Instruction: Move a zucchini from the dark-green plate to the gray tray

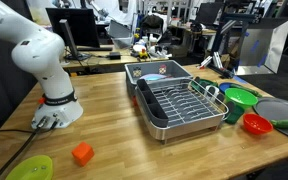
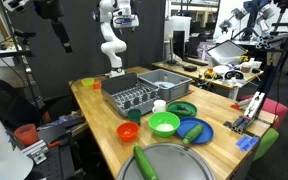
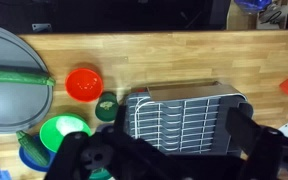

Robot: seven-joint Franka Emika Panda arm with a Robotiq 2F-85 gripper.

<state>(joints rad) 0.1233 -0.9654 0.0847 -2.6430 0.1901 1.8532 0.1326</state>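
Zucchini [image 3: 19, 75] lies across the gray tray [image 3: 4, 110], one end at the rim nearest the red bowl [image 3: 84, 83], with open counter [image 3: 184, 55] beyond. There are two zucchinis: the second zucchini [image 2: 194, 133] rests on a blue plate [image 2: 208, 132]. The gripper [image 3: 169, 160] is blurred but seems spread wide and empty.

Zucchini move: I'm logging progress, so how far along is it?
Looks done: a zucchini lies on the gray tray. In hand: nothing; the end effector hangs open and empty above the table. Left: nothing apparent.
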